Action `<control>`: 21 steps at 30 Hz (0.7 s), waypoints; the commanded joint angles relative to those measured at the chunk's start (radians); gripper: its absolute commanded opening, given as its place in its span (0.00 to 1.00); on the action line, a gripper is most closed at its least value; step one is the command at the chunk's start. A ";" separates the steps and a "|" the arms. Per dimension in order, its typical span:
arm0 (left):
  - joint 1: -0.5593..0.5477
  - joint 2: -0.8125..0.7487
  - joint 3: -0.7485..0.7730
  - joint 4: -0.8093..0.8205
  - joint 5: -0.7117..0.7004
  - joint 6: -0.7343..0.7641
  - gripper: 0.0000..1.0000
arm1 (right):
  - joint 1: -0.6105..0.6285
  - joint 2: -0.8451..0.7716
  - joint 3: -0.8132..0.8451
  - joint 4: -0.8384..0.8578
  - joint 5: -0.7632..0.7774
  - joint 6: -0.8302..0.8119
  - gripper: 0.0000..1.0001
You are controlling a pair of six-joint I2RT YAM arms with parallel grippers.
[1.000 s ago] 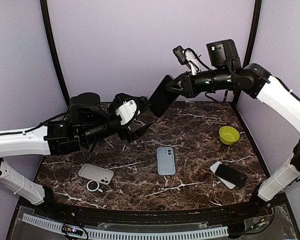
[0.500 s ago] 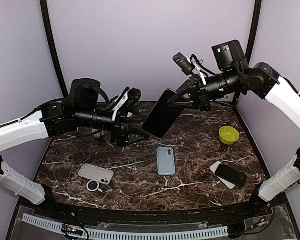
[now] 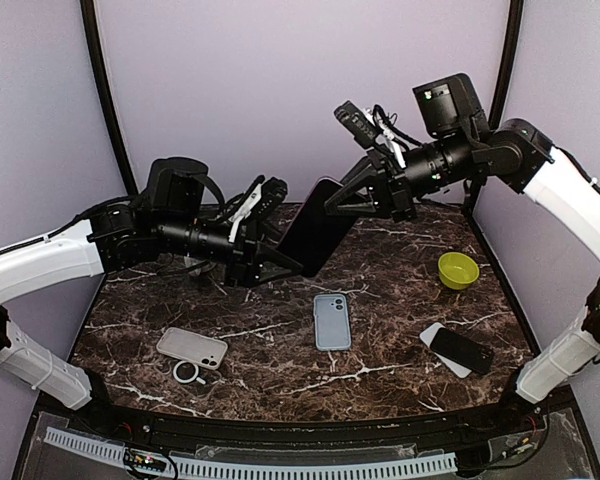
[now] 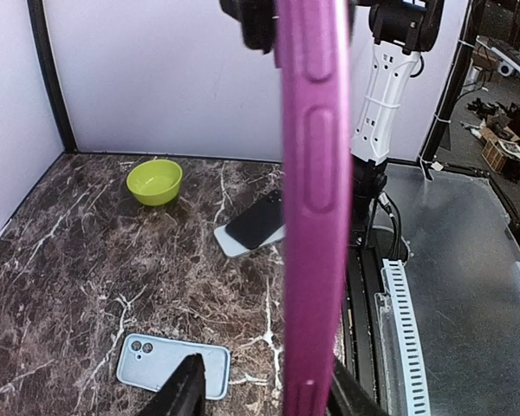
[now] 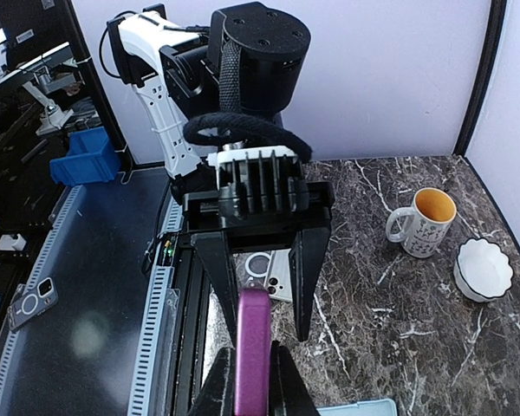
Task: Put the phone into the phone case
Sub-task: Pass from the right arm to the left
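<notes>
Phones lie nearest on the dark marbled desk (image 3: 400, 250). At the near right a black-faced phone (image 3: 462, 350) rests askew on a pale slab. At the near left a whitish case (image 3: 192, 347) lies flat with a small ring (image 3: 187, 372) just beside it. Further in, at the middle, a light blue phone (image 3: 332, 321) lies back up, its two lenses showing. A lime green bowl (image 3: 458, 269) stands beyond it at the right. Above the far half of the desk the magenta phone case (image 4: 314, 199) is held in the air between the two arms. Edge-on it shows raised button bumps along a rounded rim, and from above its broad face looks dark. The right claw (image 5: 253, 381) is clamped on its upper end. The left claw (image 4: 267, 374) is partly open, with a finger on either side of the lower end, one clearly apart from the rim.
</notes>
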 commanded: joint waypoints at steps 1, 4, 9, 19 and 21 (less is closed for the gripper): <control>0.000 -0.018 0.022 0.008 0.053 -0.005 0.44 | 0.013 0.016 0.058 0.041 -0.026 -0.025 0.00; 0.000 -0.021 0.016 0.014 0.055 -0.004 0.33 | 0.014 0.027 0.069 0.040 -0.025 -0.024 0.00; 0.001 -0.024 0.002 0.047 0.067 -0.020 0.00 | 0.014 0.030 0.073 0.024 -0.013 -0.031 0.00; 0.001 -0.118 -0.164 0.326 -0.213 -0.114 0.00 | 0.014 -0.070 -0.162 0.434 0.352 0.248 0.92; 0.000 -0.144 -0.218 0.423 -0.319 -0.129 0.00 | 0.020 -0.105 -0.280 0.638 0.434 0.404 0.95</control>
